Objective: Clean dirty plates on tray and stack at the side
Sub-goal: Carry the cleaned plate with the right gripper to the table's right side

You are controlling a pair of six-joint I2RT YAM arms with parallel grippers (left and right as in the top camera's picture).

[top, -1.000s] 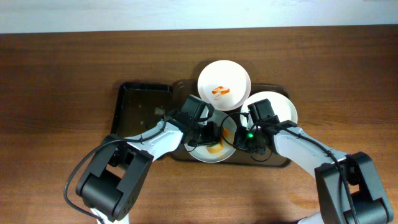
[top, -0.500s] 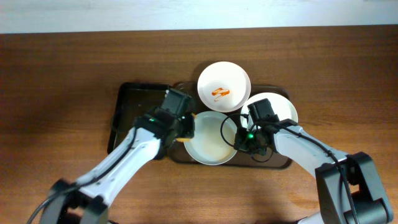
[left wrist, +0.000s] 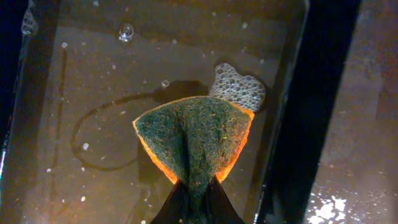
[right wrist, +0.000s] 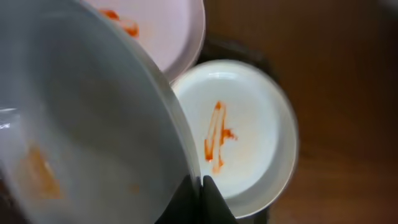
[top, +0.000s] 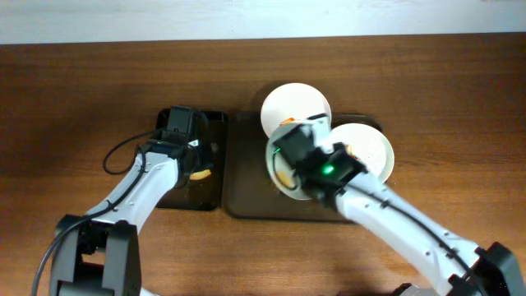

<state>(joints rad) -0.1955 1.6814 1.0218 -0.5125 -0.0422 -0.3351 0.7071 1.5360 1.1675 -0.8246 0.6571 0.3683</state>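
Observation:
My left gripper (top: 197, 170) is shut on a green and orange sponge (left wrist: 193, 137) and holds it over the soapy water of the black basin (top: 168, 197). My right gripper (top: 283, 156) is shut on the rim of a white plate (right wrist: 81, 124), lifted and tilted above the brown tray (top: 246, 201); this plate carries a faint orange smear. Two more white plates lie on the tray: one at the back (top: 296, 103) and one at the right (top: 370, 148), both with orange sauce streaks (right wrist: 216, 134).
The basin stands directly left of the tray, with a patch of foam (left wrist: 239, 87) on its water. Bare wooden table (top: 82, 99) lies all around, with a pale wall edge at the back.
My left arm has carried the sponge left, off the front plate and over the basin. My right gripper has lifted and tilted that plate above the tray, swinging toward the tray's middle.

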